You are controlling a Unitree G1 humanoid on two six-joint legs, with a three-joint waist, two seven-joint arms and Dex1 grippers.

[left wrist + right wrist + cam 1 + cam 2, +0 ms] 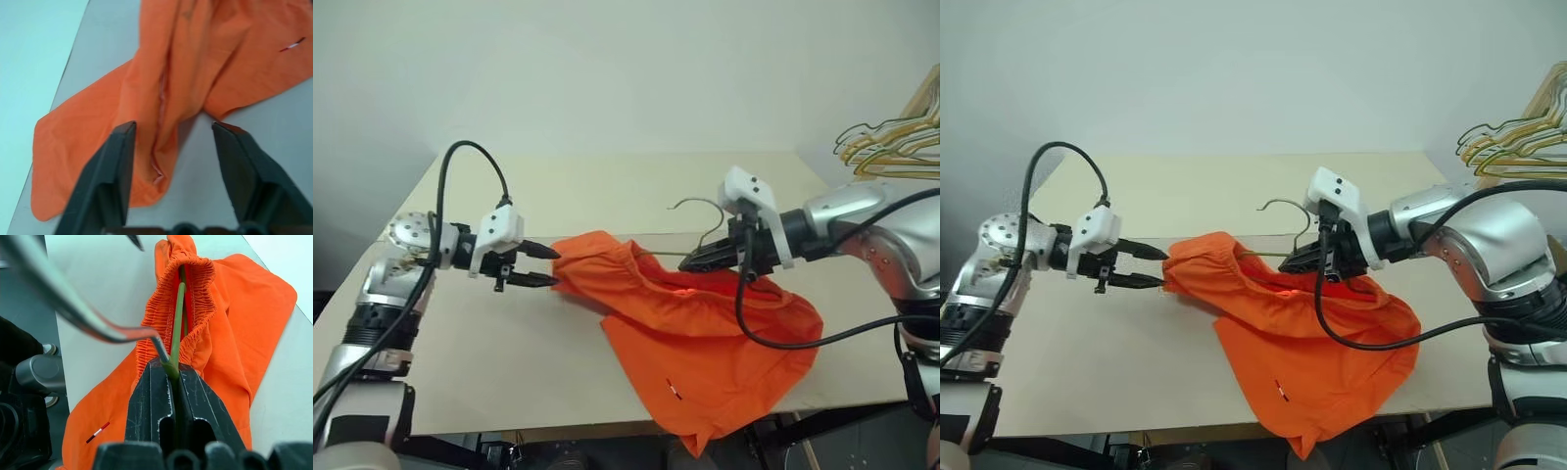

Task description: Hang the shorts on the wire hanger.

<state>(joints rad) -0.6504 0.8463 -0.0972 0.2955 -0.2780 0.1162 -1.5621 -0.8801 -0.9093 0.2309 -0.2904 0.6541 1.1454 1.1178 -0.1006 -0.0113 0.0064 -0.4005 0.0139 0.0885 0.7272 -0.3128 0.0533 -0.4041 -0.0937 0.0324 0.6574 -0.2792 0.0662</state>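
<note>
The bright orange fabric shorts [705, 343] with their gathered elastic waistband lie draped across the pale tabletop [607, 191], one leg spilling over the near edge, while the waistband end is lifted and stretched along the thin olive-green wire hanger [177, 318] that runs inside it. The right gripper [697, 259] is clamped tight on that hanger wire just below the hook, which curls up free behind it; in the right wrist view the green wire passes straight between the closed black fingers and on into the ruffled waistband. The left gripper [546, 265] sits at the far tip of the shorts with its two fingers spread — in the left wrist view the fabric lies between and beyond them, and nothing is pinched. The risk, as I judge it, lies in that unheld end: with only the wire supporting it, the elastic could contract and slide back along the hanger, bunching toward the right gripper or slipping off the wire's corner. The heavy leg hanging off the table edge pulls the same way — a lift might let its weight drag the shorts off. A bunch of yellow and green hangers [891, 147] hangs well apart at the right.
</note>
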